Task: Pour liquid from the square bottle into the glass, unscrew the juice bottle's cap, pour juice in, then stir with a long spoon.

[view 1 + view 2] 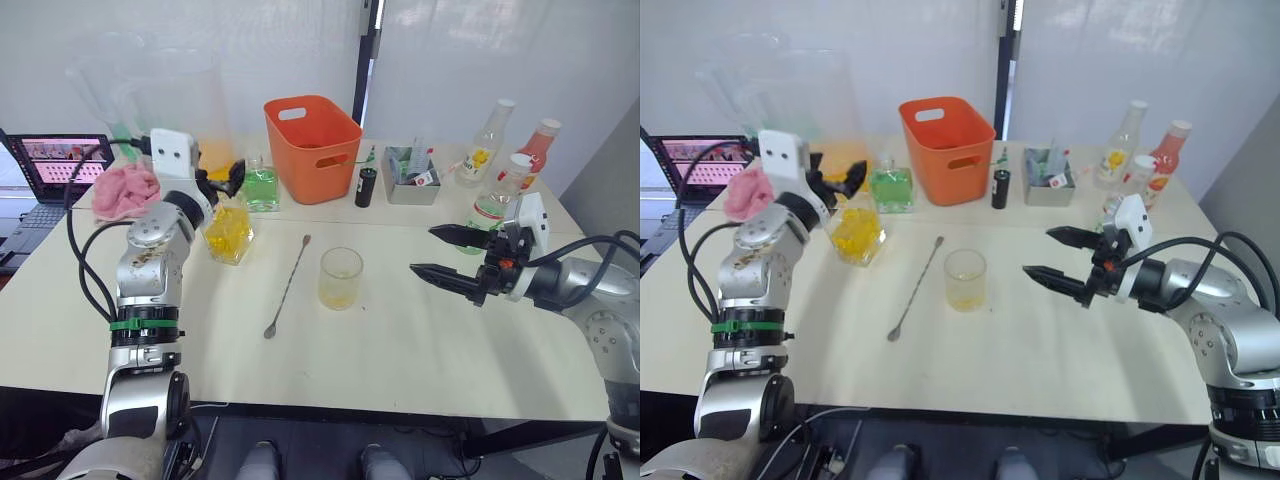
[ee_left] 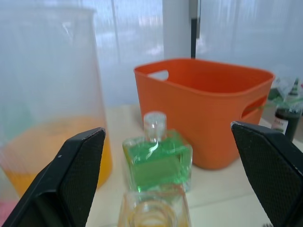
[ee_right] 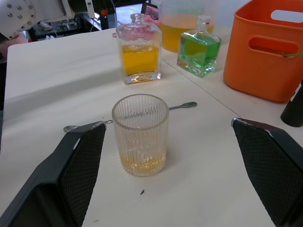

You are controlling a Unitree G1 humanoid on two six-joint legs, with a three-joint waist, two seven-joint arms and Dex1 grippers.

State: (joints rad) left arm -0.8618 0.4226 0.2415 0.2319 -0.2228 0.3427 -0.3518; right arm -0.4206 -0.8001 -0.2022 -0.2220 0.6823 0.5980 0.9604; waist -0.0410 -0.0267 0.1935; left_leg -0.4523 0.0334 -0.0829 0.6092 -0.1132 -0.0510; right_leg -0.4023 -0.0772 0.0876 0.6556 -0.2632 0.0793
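- Right gripper (image 1: pixel 438 251) wide open, empty, beside glass (image 1: pixel 340 277) on table (image 1: pixel 420 340).
- Left gripper (image 2: pixel 170 161) wide open above square bottle (image 1: pixel 229 232).
- First pour looks done; next: reach juice bottle (image 1: pixel 497 204), unscrew cap (image 1: pixel 521 160).

orange basket (image 1: pixel 313 147), green bottle (image 1: pixel 261 188), pink cloth (image 1: pixel 126 190), laptop (image 1: pixel 55 165)

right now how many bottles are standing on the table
6: the square bottle by the left gripper, green bottle behind it, small dark bottle beside the orange basket, and the juice bottle, yellow-labelled bottle, pink-red bottle far right. Others may be hidden.
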